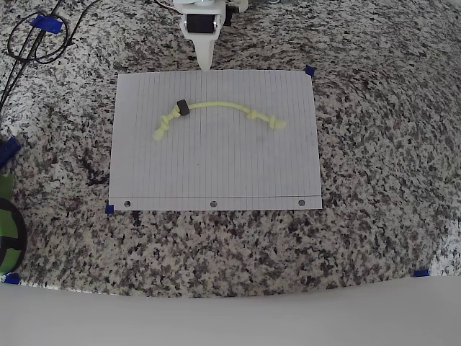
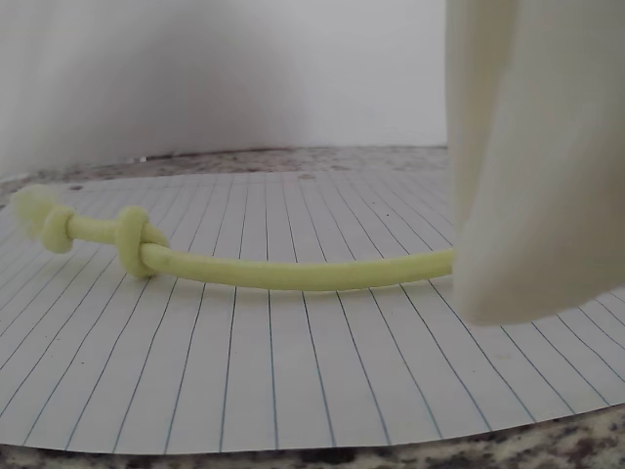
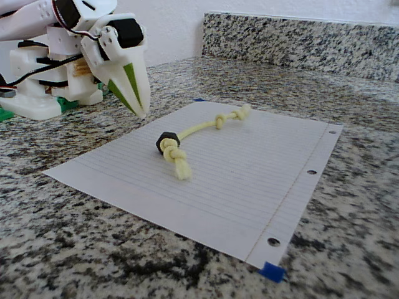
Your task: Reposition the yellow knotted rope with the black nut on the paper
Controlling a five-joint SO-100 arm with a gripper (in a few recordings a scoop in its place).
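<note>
Here the rope (image 1: pixel 220 108) lies curved across the paper (image 1: pixel 216 173), nut (image 1: pixel 183 107) near one knotted end; my gripper (image 3: pixel 142 112) hangs clenched and empty; in the wrist view a finger (image 2: pixel 532 156) hides that end.

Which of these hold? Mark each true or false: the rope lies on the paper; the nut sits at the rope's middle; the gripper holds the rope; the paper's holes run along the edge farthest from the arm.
1. The rope lies on the paper: true.
2. The nut sits at the rope's middle: false. It sits near one end, beside a knot.
3. The gripper holds the rope: false. It hangs shut at the paper's edge, gripping nothing.
4. The paper's holes run along the edge farthest from the arm: true.
</note>
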